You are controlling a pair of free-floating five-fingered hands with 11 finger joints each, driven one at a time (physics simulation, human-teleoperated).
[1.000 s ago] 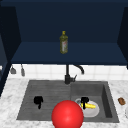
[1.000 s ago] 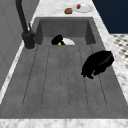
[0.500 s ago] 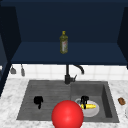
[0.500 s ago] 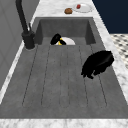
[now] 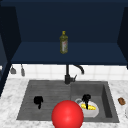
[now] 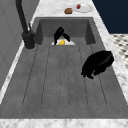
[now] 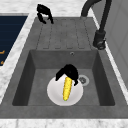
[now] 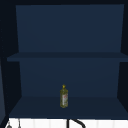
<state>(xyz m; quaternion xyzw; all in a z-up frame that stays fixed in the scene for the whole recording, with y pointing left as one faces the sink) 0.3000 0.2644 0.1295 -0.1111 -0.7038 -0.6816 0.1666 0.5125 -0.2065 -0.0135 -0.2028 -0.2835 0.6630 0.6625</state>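
Right hand open above the corn cob in the sink basin

The right hand (image 7: 68,72) has its fingers open above the corn cob (image 7: 67,88), which lies on the white plate (image 7: 53,93) at 5 o'clock in the sink (image 5: 105,87). The left hand (image 5: 38,100) hangs over the drainboard at 8 o'clock, fingers curled on nothing.
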